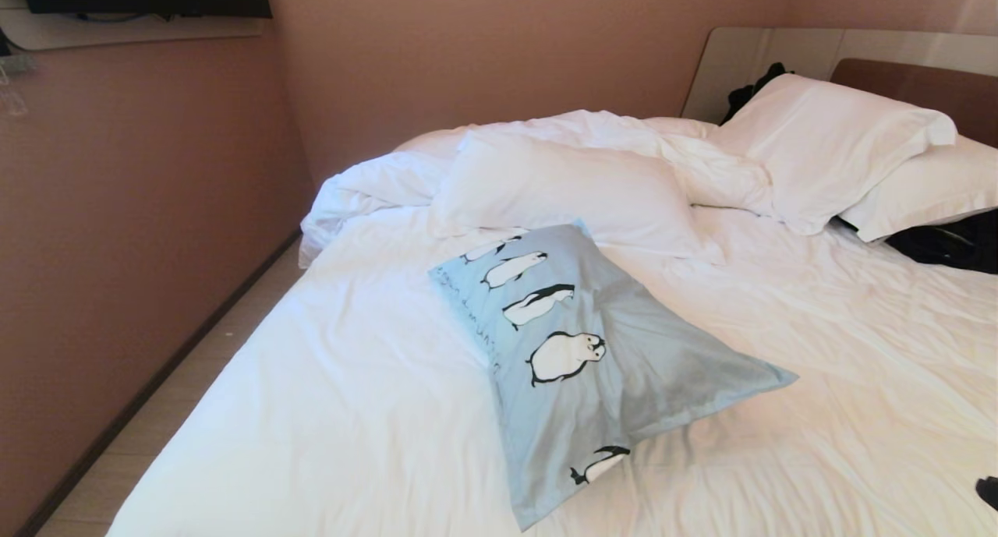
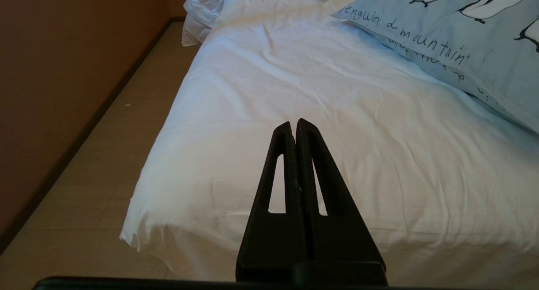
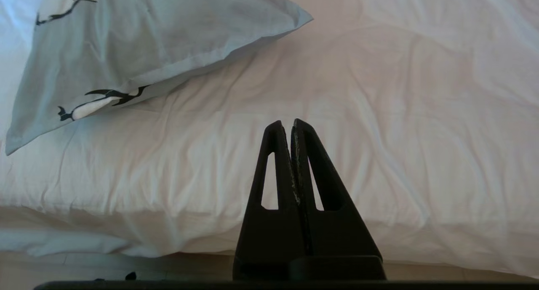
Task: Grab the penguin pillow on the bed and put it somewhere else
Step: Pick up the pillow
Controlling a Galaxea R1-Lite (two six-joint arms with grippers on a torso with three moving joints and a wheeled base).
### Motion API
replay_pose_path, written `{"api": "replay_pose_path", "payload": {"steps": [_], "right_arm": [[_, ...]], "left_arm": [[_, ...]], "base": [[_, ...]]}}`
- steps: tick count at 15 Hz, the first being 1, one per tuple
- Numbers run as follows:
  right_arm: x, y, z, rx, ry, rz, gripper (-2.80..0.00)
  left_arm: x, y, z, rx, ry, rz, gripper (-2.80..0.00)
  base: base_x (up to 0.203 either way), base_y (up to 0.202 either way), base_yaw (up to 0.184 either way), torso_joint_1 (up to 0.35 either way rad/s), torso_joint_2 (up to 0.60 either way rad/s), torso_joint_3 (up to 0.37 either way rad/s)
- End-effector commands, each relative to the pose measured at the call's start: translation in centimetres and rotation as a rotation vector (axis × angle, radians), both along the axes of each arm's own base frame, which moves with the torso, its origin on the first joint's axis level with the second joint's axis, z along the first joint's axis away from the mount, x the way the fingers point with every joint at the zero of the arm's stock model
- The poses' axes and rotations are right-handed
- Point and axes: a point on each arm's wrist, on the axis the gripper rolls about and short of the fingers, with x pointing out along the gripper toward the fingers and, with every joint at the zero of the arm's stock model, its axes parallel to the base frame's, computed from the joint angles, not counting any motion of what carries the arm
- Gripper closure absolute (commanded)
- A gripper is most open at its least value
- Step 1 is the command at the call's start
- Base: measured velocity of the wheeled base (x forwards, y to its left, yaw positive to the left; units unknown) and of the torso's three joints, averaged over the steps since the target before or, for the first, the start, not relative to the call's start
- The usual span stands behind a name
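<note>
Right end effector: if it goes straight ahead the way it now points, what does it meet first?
Probably the white duvet of the bed. The shut right end effector aims there, beside the penguin pillow, not at it.

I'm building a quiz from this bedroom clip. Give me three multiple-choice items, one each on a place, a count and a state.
1. Where does the penguin pillow lie?
A. on the floor
B. on the bed's white duvet, near the foot end
C. against the headboard

2. How many plain white pillows are stacked at the headboard?
A. two
B. none
C. five

3. How do the right gripper's jaws stand?
A. wide open
B. shut on the pillow
C. shut, holding nothing

Answers:
1 B, the pillow rests flat on the bed, well short of the headboard.
2 A, one white pillow leans on another there; a third lies apart, mid-bed.
3 C, the right wrist view shows the fingers pressed together over bare duvet, apart from the pillow.
</note>
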Motion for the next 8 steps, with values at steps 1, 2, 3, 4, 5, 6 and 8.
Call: {"api": "replay_pose_path", "payload": {"steps": [1, 2, 3, 4, 5, 6, 8], "right_arm": [[5.7, -0.1, 1.0, 0.007, -0.004, 0.021, 0.00], [7.4, 0.0, 1.1, 0.012, 0.013, 0.036, 0.00], [9.1, 0.2, 1.3, 0.017, 0.022, 0.055, 0.00], [10.9, 0.5, 1.7, 0.024, 0.024, 0.076, 0.00], [12.7, 1.0, 2.3, 0.029, 0.021, 0.101, 0.00], [14.2, 1.6, 2.7, 0.032, 0.017, 0.124, 0.00], [16.8, 3.0, 2.9, 0.026, 0.025, 0.155, 0.00]], "left_arm": [[0.0, 0.0, 0.0, 0.000, -0.001, 0.000, 0.00], [0.0, 0.0, 0.0, 0.000, -0.001, 0.000, 0.00], [0.0, 0.0, 0.0, 0.000, -0.001, 0.000, 0.00], [0.0, 0.0, 0.0, 0.000, -0.001, 0.000, 0.00], [0.0, 0.0, 0.0, 0.000, -0.001, 0.000, 0.00], [0.0, 0.0, 0.0, 0.000, -0.001, 0.000, 0.00], [0.0, 0.0, 0.0, 0.000, -0.001, 0.000, 0.00]], "base": [[0.000, 0.000, 0.000, 0.000, 0.00, 0.000], [0.000, 0.000, 0.000, 0.000, 0.00, 0.000], [0.000, 0.000, 0.000, 0.000, 0.00, 0.000], [0.000, 0.000, 0.000, 0.000, 0.00, 0.000], [0.000, 0.000, 0.000, 0.000, 0.00, 0.000], [0.000, 0.000, 0.000, 0.000, 0.00, 0.000], [0.000, 0.000, 0.000, 0.000, 0.00, 0.000]]}}
